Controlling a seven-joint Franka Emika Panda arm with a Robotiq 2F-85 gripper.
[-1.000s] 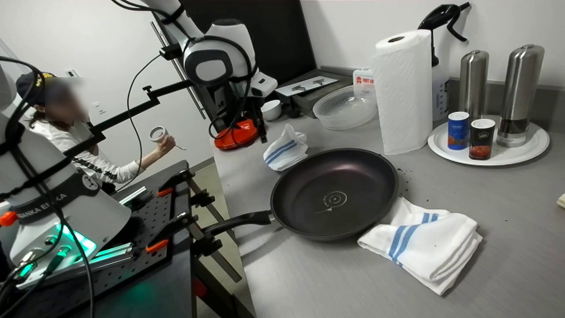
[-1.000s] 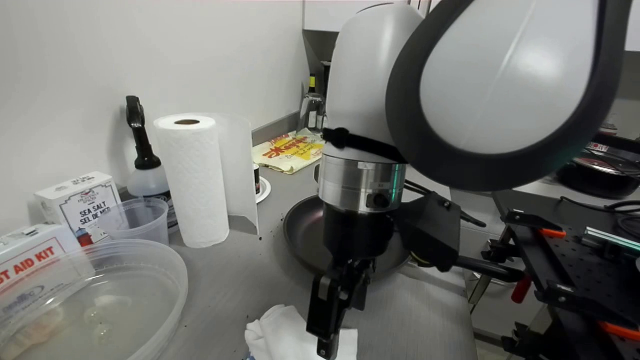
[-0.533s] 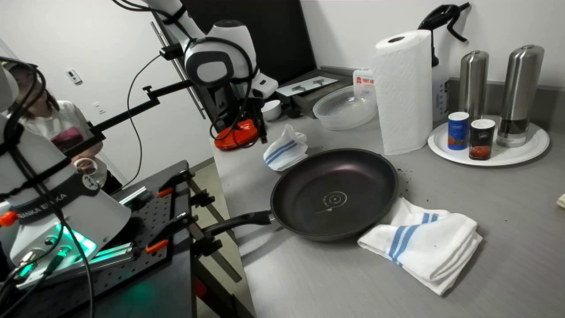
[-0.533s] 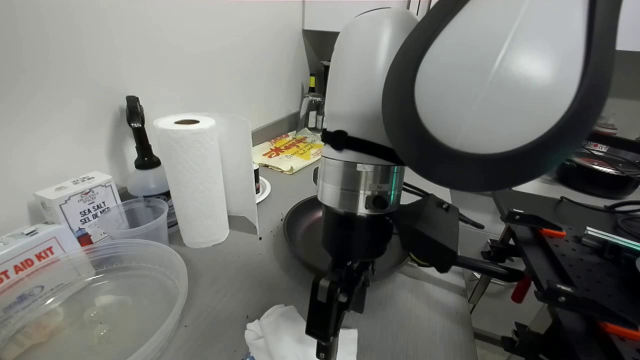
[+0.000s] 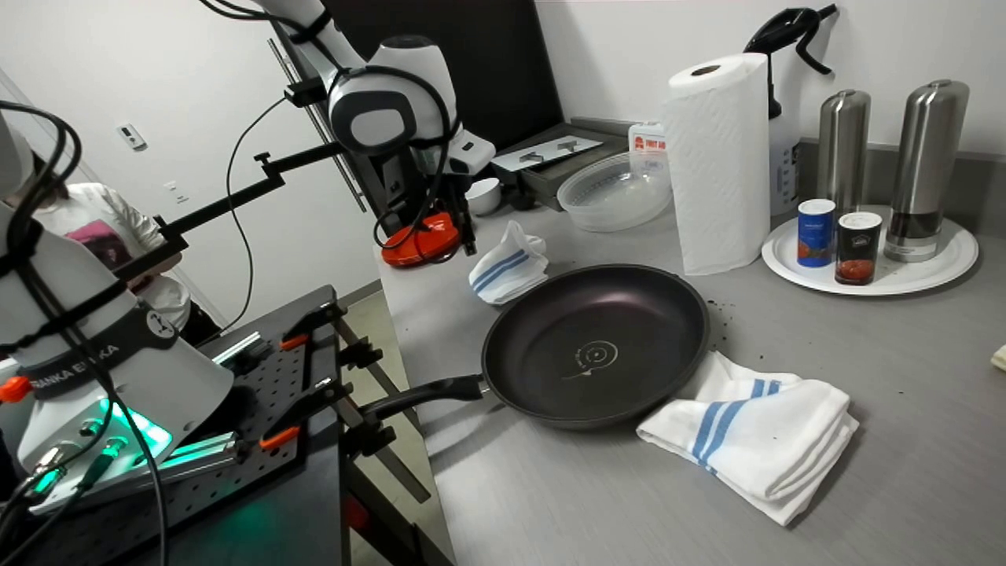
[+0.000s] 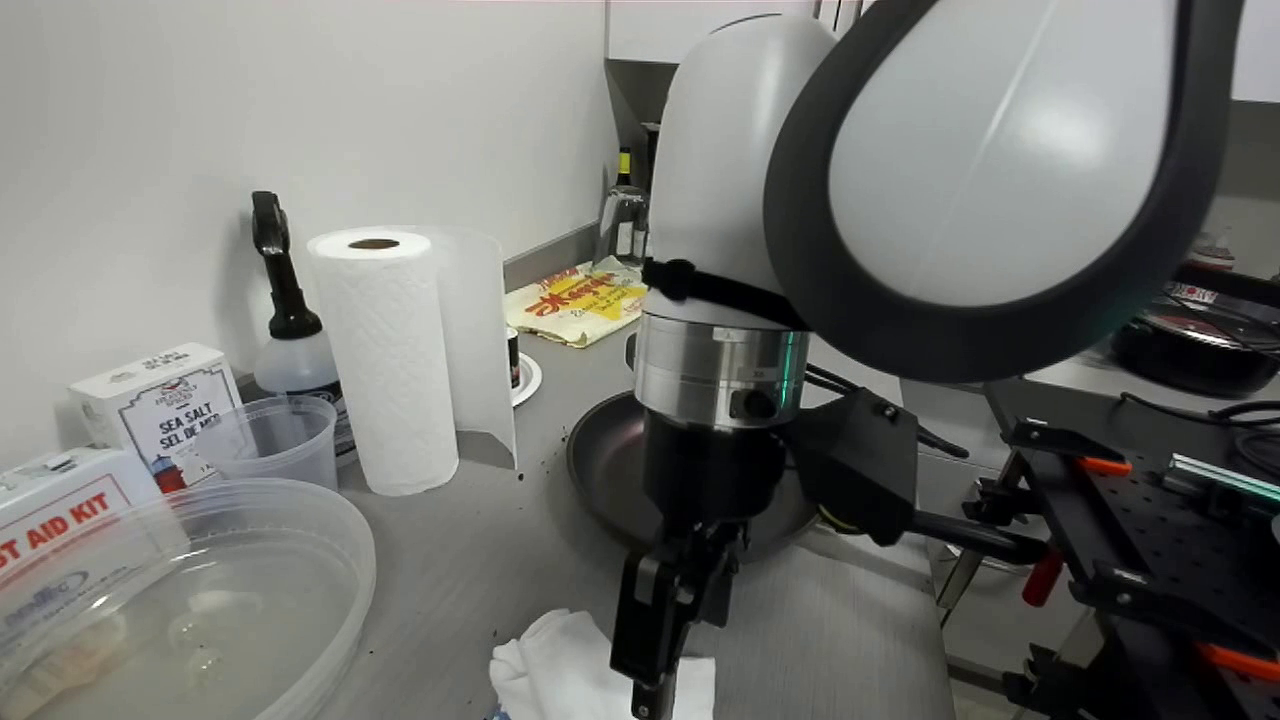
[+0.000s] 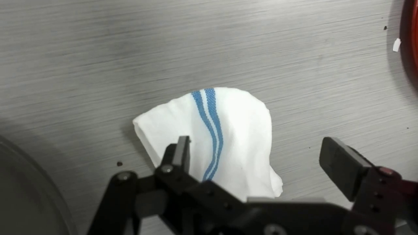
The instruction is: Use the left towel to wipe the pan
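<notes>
A small white towel with blue stripes, judged the left one, lies near the pan, across it from a larger folded towel. On that same side of the pan hangs the gripper, jaws spread wide and pinching nothing. Likely light, soft and limp, the small towel should not slip easily; a deep pinch on its raised fold looks best. In the wrist view the gripper covers one end of it and the pan is cut off; in an exterior view the arm masks much of the pan. The gripper's height is hard to judge.
</notes>
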